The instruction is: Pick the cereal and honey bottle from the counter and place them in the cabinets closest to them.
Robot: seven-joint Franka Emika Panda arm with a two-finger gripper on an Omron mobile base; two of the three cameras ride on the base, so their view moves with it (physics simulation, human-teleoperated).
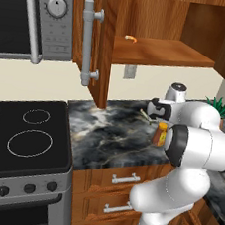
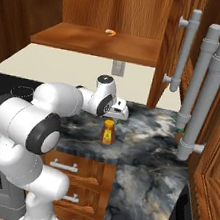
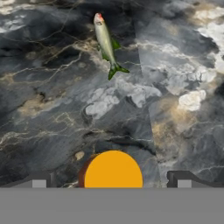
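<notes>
Gripper (image 3: 111,181) is open, jaws spread wide, holding nothing, pointing straight down at the counter (image 3: 52,100). It hangs above the honey bottle (image 2: 108,132), whose orange cap sits centred between the two fingertips (image 3: 39,180) in the hand view.

My read: this is the approach for the bottle pick. Keep the cap centred, drop straight down, close on the body below the cap, not on the cap. Lift clear before swinging to the open cabinet shelf (image 2: 92,43) above.

Bottle: small, amber-brown, yellow label, orange-yellow cap, upright on the marbled counter near its front edge. A small silvery fish (image 3: 106,43) lies on the counter just beyond it, apart from it. Can't place the cereal.
</notes>
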